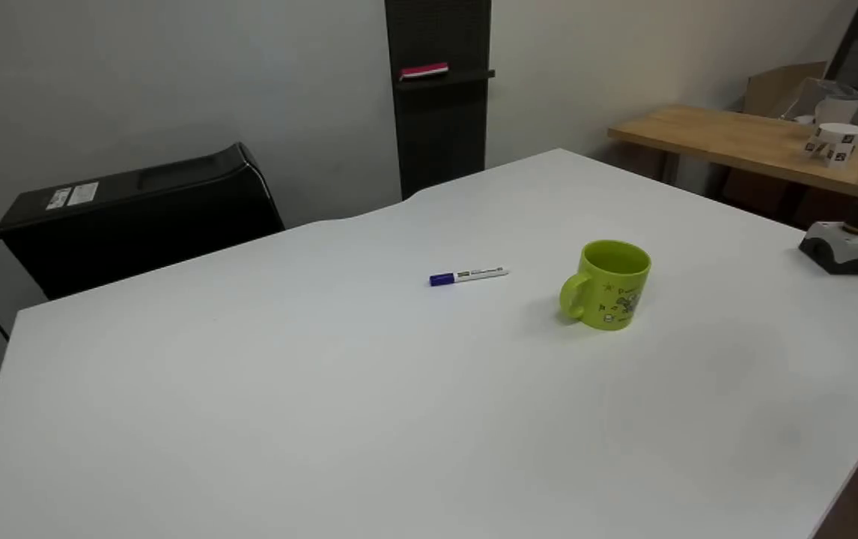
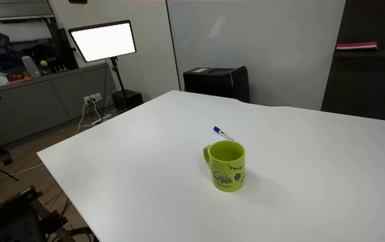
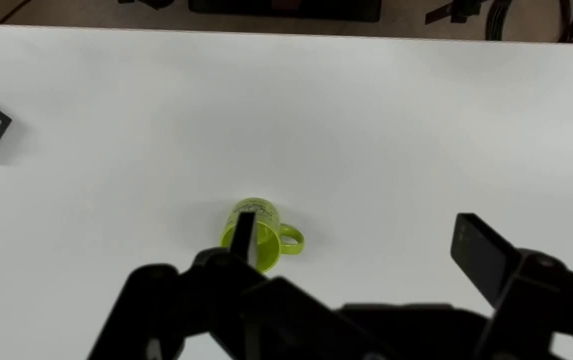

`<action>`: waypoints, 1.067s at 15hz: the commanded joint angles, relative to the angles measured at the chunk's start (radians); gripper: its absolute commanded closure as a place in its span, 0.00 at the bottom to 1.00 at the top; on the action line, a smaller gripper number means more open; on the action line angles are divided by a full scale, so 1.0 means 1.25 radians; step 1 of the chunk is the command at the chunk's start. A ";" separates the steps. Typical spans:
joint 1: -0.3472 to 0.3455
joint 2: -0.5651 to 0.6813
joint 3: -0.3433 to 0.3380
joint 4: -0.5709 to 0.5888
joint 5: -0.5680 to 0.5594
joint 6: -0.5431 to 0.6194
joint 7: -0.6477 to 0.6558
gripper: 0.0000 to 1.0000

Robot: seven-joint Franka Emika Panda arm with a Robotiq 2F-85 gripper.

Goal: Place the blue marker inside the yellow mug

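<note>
Blue marker (image 1: 469, 276) lies flat on the white counter (image 1: 309, 404); we see it in both exterior views. Thin, straight stick: white barrel, dark blue cap over one end, plain pale end opposite. Dark print runs along the barrel, with a small yellowish patch near the cap; lettering too small for us to read. The cap points away from the yellow mug (image 1: 609, 292), the pale end more toward it, and in an exterior view we note a clear gap between the two. Mug stands upright, lime green and glossy, mouth up, handle out to one side; we make out printed doodles on its wall, among them a row of little flags and a tree. In the wrist view we find the gripper (image 3: 356, 220) spread wide, counter showing between its fingers (image 3: 481, 255), one of them covering part of the mug
</note>
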 commanded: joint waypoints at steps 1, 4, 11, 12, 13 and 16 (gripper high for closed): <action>0.006 0.018 -0.006 0.007 -0.008 0.011 -0.001 0.00; 0.001 0.107 -0.018 0.029 -0.010 0.062 -0.016 0.00; 0.012 0.333 -0.110 0.124 0.026 0.223 -0.302 0.00; 0.011 0.356 -0.118 0.145 0.035 0.210 -0.360 0.00; 0.009 0.377 -0.122 0.165 0.044 0.197 -0.417 0.00; -0.003 0.432 -0.122 0.224 0.048 0.155 -0.572 0.00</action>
